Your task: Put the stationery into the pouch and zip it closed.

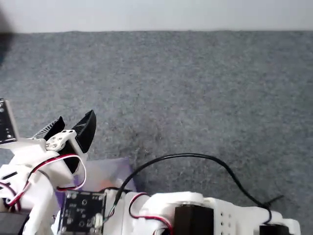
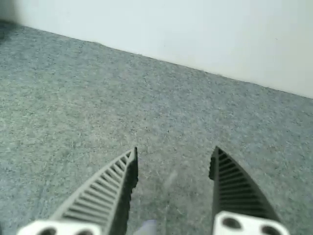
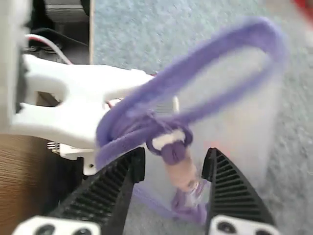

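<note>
No text, label, number or sign is legible in any of the three views. The black circuit board (image 1: 82, 213) mounted on an arm at the lower edge of the high view carries small pale markings, which are too small to read. The translucent wall of the pouch (image 3: 244, 122) presents no readable print.

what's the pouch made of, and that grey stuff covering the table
Pouch: looks like soft translucent frosted plastic, since light shows through its wall; its purple zip edging looks like woven fabric, matte. Table cover: grey felt or short-pile carpet, judging by its fuzzy, mottled, matte texture.
</note>
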